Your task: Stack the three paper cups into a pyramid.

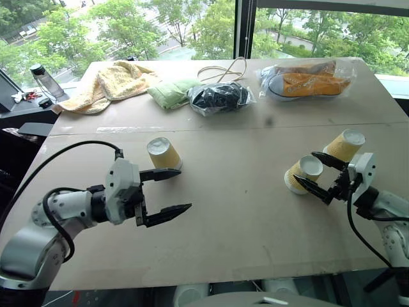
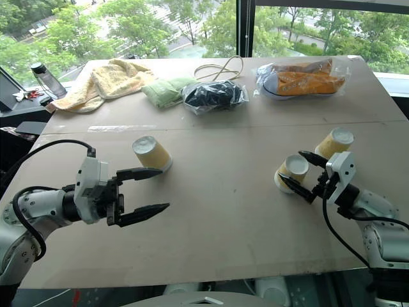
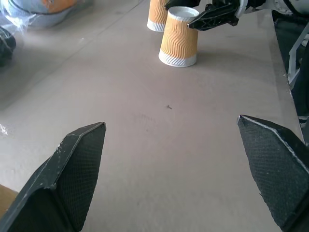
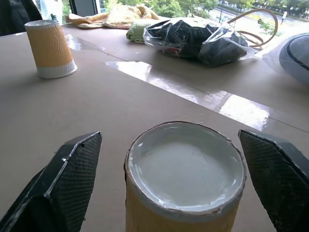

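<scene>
i am holding my right gripper (image 1: 323, 176) wide open around the nearer of the two cups on the right (image 1: 303, 175), one finger on each side of it and neither touching yet. the cup is standing upside down on the table (image 1: 255, 211), white base up. a second cup (image 1: 344, 145) is standing just behind it, close enough that my far finger is sliding into the narrow space between them. my left gripper (image 1: 167, 190) is hanging open and empty above the table, just beside the third cup (image 1: 163, 153), which is sitting alone well apart from the other pair.

the main risk, as i am judging it, is that far finger nudging the second cup and tipping it or pushing it toward the table edge. these cups look light, so even a brush could be sending one rolling. closing too hard could be crushing the ribbed paper wall; closing too high on the taper could be letting the cup slip down out of the pads. if i am closing off-centre, one finger will be shoving the cup sideways before the other arrives. my left gripper could also be knocking its cup over if it is swinging in low.
</scene>
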You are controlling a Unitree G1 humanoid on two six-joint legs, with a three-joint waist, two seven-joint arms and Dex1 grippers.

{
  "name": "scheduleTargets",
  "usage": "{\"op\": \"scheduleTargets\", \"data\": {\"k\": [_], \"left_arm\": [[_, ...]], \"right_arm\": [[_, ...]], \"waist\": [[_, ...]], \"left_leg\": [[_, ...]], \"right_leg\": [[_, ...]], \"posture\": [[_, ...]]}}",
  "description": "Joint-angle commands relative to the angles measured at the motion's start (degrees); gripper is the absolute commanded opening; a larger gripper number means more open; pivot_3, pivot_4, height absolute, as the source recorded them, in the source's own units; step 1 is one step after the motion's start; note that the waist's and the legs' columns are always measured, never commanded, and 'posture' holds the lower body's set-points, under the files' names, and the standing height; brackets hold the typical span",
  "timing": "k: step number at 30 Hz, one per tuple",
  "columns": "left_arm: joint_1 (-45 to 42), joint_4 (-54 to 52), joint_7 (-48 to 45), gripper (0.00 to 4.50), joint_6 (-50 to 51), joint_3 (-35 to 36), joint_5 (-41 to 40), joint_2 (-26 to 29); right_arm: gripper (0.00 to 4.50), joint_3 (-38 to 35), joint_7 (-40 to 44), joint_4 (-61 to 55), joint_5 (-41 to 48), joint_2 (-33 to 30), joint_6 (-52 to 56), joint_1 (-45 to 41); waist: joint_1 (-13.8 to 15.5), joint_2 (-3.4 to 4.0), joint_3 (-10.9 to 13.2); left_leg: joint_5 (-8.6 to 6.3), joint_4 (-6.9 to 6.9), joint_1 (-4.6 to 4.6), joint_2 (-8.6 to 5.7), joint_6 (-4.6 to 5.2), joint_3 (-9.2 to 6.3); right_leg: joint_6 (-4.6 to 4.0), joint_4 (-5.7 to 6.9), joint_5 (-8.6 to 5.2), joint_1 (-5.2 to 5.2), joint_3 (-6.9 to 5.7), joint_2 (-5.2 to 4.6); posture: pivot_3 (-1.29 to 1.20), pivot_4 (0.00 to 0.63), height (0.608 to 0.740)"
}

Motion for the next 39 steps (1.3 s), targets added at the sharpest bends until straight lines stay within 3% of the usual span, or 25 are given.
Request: {"op": "scheduleTargets", "data": {"k": [1,4,5,10,16,23,30,37,38,39], "left_arm": [[-3.10,-2.66,1.09,4.50,1.96,2.53,-4.68,-0.77],[-4.02,-4.12,1.37,4.50,3.94,2.67,-6.15,-0.80],[-3.82,-4.47,1.03,4.50,4.55,2.71,-6.43,-0.55],[-3.29,-5.26,-0.44,4.50,6.96,3.54,-8.31,-0.04],[-3.58,-5.54,-1.17,4.50,8.84,4.63,-9.24,0.75],[-2.19,-4.48,-3.73,4.50,10.99,10.09,-9.48,3.88],[3.86,-3.15,-5.39,4.50,10.92,15.48,-6.73,3.41],[8.37,-1.37,-6.55,4.50,9.91,18.76,-4.11,2.44],[8.56,-1.34,-6.66,4.50,9.83,18.88,-4.00,2.27],[8.65,-1.42,-6.72,4.50,9.84,18.89,-3.93,2.10]], "right_arm": [[4.47,-0.29,-0.22,-1.56,0.60,0.16,0.23,-0.83],[4.47,-0.17,-0.11,-1.40,0.41,0.15,0.59,-1.04],[4.24,-0.07,0.03,-1.23,0.23,0.10,0.47,-1.07],[2.25,-0.03,0.39,-0.64,-0.26,0.19,-0.01,-1.21],[2.23,0.82,0.34,-1.39,-0.56,0.36,0.24,-2.27],[2.23,14.51,-2.13,-8.92,-1.42,5.12,9.89,-12.99],[2.23,24.68,-4.70,-2.90,-9.18,11.51,11.36,-24.17],[2.23,28.89,-4.01,1.57,-12.39,15.23,11.44,-28.35],[3.23,29.12,-4.05,1.74,-12.61,15.59,11.49,-28.59],[3.68,29.15,-4.22,1.75,-12.75,15.91,11.64,-28.74]], "waist": [[0.04,-0.02,0.13],[-0.01,-0.08,0.19],[-0.03,-0.08,0.20],[-0.09,-0.10,0.23],[-0.09,-0.12,0.24],[-0.53,-0.25,0.45],[-0.26,-0.41,0.52],[-0.30,-0.48,0.54],[-0.32,-0.48,0.54],[-0.32,-0.48,0.54]], "left_leg": [[0.00,0.00,-0.02,0.00,0.00,-0.01],[0.00,0.02,-0.02,0.00,0.00,-0.01],[0.00,0.03,-0.02,0.00,0.00,-0.01],[0.01,0.03,0.03,0.01,-0.01,0.02],[0.01,0.06,0.07,0.02,-0.02,0.02],[0.09,0.10,0.20,0.12,-0.15,0.00],[0.15,0.09,-0.04,0.14,-0.26,0.02],[0.16,0.09,-0.12,0.14,-0.27,0.04],[0.16,0.09,-0.11,0.14,-0.27,0.04],[0.16,0.09,-0.11,0.14,-0.27,0.04]], "right_leg": [[0.00,0.00,0.00,0.00,0.00,0.01],[0.02,0.02,0.01,0.00,-0.01,0.03],[0.02,0.03,0.01,0.00,-0.01,0.03],[0.03,0.09,0.01,0.00,-0.02,0.09],[0.02,0.17,0.01,0.00,-0.02,0.13],[0.00,0.64,0.00,-0.15,0.13,0.36],[-0.02,0.69,-0.01,-0.47,0.12,0.39],[-0.02,0.70,-0.01,-0.58,0.11,0.36],[-0.02,0.72,-0.01,-0.58,0.10,0.36],[-0.02,0.73,-0.01,-0.58,0.10,0.36]], "posture": [[0.00,0.150,0.740],[0.00,0.150,0.740],[0.00,0.150,0.740],[0.00,0.150,0.740],[0.00,0.150,0.740],[0.00,0.150,0.740],[0.00,0.150,0.740],[0.00,0.150,0.740],[0.00,0.150,0.740],[0.00,0.150,0.740]]}}
